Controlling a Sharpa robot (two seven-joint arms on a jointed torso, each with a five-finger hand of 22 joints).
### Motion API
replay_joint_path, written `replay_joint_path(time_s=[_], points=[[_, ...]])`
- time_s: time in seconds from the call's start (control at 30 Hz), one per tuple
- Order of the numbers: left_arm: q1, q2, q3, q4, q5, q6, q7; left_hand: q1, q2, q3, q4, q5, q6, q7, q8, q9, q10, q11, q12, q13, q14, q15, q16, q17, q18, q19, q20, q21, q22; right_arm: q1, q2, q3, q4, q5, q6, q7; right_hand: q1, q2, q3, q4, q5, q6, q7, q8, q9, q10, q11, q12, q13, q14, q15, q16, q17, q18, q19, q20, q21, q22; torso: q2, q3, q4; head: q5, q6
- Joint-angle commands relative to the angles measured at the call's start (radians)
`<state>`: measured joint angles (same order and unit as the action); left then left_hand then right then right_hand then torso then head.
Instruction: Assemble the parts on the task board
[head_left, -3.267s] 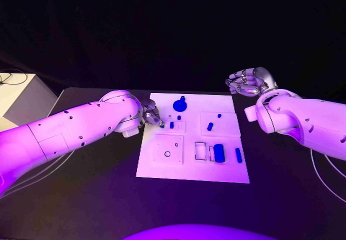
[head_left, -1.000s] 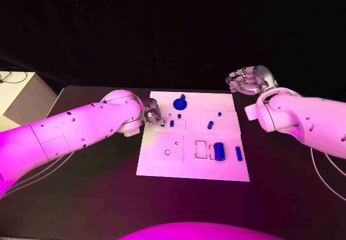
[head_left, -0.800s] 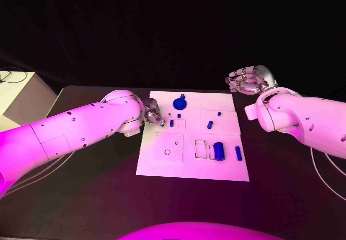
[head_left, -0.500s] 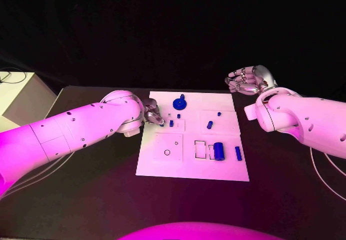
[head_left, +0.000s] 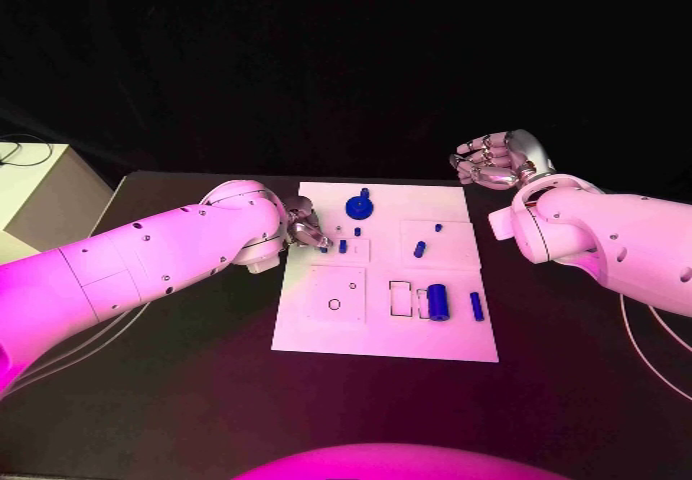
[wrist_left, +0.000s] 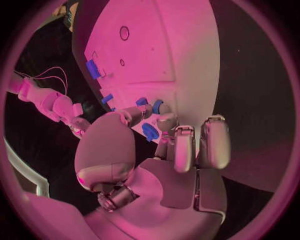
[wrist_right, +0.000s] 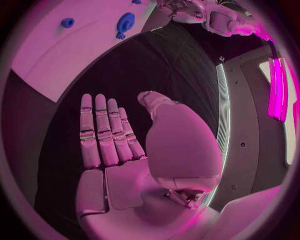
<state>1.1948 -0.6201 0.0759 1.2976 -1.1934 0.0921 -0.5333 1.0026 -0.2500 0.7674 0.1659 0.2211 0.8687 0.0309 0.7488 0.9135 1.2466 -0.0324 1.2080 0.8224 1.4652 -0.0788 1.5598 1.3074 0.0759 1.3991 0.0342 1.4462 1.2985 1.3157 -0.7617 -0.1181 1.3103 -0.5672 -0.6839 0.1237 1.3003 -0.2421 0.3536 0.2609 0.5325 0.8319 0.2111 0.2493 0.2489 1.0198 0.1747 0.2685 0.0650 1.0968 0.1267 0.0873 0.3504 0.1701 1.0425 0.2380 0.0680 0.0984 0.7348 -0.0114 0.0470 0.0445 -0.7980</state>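
At centre left of the head view, the left hand (head_left: 302, 226) hovers at the task board's (head_left: 378, 330) left edge, fingertips pinching a small blue part (wrist_left: 150, 131). Upper right, the right hand (head_left: 493, 160) stays off-board, fingers straight, holding nothing.

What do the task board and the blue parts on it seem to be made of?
The task board looks like matte white plastic or painted sheet: flat, even, without glare, with cut recesses. The blue parts, such as the large block, look like solid-coloured moulded or printed plastic with a slight sheen. The material cannot be told for certain.
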Motion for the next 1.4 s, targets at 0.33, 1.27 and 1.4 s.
replay_joint_path(time_s=[0.33, 1.27, 1.4], points=[[-0.006, 0.006, -0.004, -0.005, 0.01, 0.009, 0.006, 0.026, 0.007, -0.171, 0.083, -0.003, 0.002, 0.014, -0.014, -0.007, -0.009, 0.009, 0.002, -0.003, 0.098, 0.001, 0.001, 0.242, -0.013, 0.0, 0.0, -0.006, -0.003, 0.0, -0.001, 0.0, 0.002, -0.012, 0.013, 0.014, -0.004, 0.009, -0.005, 0.002, 0.006, -0.005, 0.029, -0.006, -0.001, -0.003, -0.001, -0.004, -0.001, -0.004, 0.001, -0.004, -0.002, 0.014, -0.007, -0.001, 0.001, -0.002, 0.0, -0.0004, 0.0003, -0.002, 0.0], [-0.006, -0.016, 0.002, 0.018, -0.017, 0.037, 0.004, 0.026, 0.02, -0.348, 0.127, -0.003, -0.02, 0.027, -0.033, -0.009, -0.037, 0.021, -0.011, -0.031, 0.088, 0.012, -0.013, 0.213, -0.007, -0.018, 0.004, -0.022, -0.028, -0.001, -0.003, 0.0, 0.001, -0.012, 0.013, 0.013, -0.007, 0.01, -0.005, 0.004, 0.009, -0.005, 0.029, -0.006, -0.001, -0.003, -0.001, -0.004, -0.001, -0.006, 0.002, -0.006, -0.004, 0.013, -0.009, 0.0, 0.0, -0.004, 0.0, -0.0016, 0.0004, -0.004, -0.001], [-0.006, -0.025, 0.002, 0.031, -0.017, 0.037, 0.004, 0.026, 0.022, -0.349, 0.127, -0.002, -0.021, 0.027, -0.033, -0.009, -0.038, 0.021, -0.012, -0.032, 0.088, 0.012, -0.014, 0.212, -0.007, -0.018, 0.004, -0.023, -0.029, -0.002, -0.004, 0.0, 0.001, -0.012, 0.013, 0.013, -0.007, 0.01, -0.005, 0.004, 0.009, -0.005, 0.029, -0.006, -0.001, -0.002, -0.001, -0.004, -0.001, -0.007, 0.002, -0.007, -0.004, 0.013, -0.01, 0.0, 0.0, -0.004, -0.001, -0.0015, 0.0004, -0.005, -0.002]])
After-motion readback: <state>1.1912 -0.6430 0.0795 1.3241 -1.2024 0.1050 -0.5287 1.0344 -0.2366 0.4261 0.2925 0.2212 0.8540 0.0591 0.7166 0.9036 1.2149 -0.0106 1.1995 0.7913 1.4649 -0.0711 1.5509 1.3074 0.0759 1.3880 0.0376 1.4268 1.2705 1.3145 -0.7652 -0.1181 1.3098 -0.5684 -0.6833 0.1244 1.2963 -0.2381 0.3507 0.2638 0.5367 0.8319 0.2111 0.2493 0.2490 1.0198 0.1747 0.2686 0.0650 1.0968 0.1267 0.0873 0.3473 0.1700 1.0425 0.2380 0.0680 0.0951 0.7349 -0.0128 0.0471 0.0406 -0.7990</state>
